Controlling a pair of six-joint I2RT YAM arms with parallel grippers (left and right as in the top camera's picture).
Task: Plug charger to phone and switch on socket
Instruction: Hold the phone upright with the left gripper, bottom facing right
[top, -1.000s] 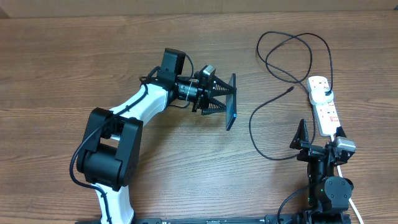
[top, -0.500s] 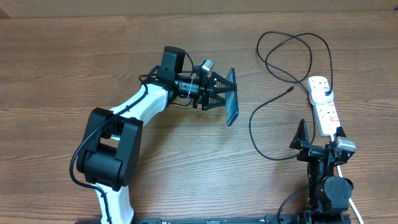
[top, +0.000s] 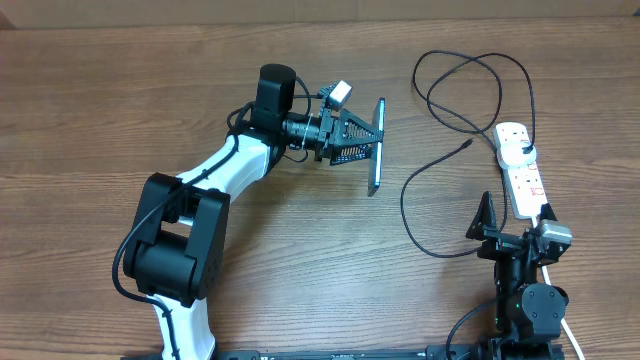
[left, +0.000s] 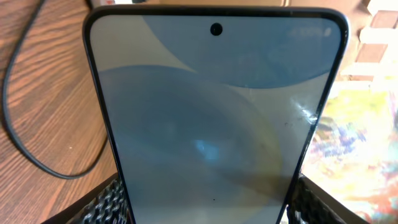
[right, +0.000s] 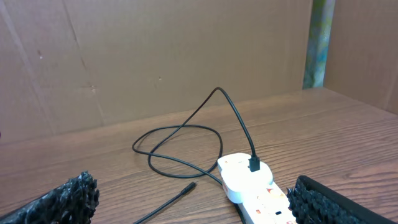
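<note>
My left gripper (top: 362, 140) is shut on the phone (top: 377, 146) and holds it on edge above the table middle. In the left wrist view the phone's light blue-white screen (left: 214, 118) fills the frame between my fingers. The charger's black cable (top: 420, 210) loops across the right side; its connector tip (top: 468, 144) lies loose on the table, right of the phone. Its white plug head (top: 515, 140) sits in the far end of the socket (top: 527, 185). My right gripper (top: 512, 225) is open near the socket's near end, with the plug head (right: 244, 175) and tip (right: 188, 187) ahead of it.
The socket's thick white cord (top: 570, 330) runs toward the front right edge. Cardboard walls (right: 155, 56) stand behind the table. The cable's far loop (top: 470, 90) lies at the back right.
My left gripper has lifted and turned the phone, bringing it more upright and a little farther back. The right arm has not moved.
</note>
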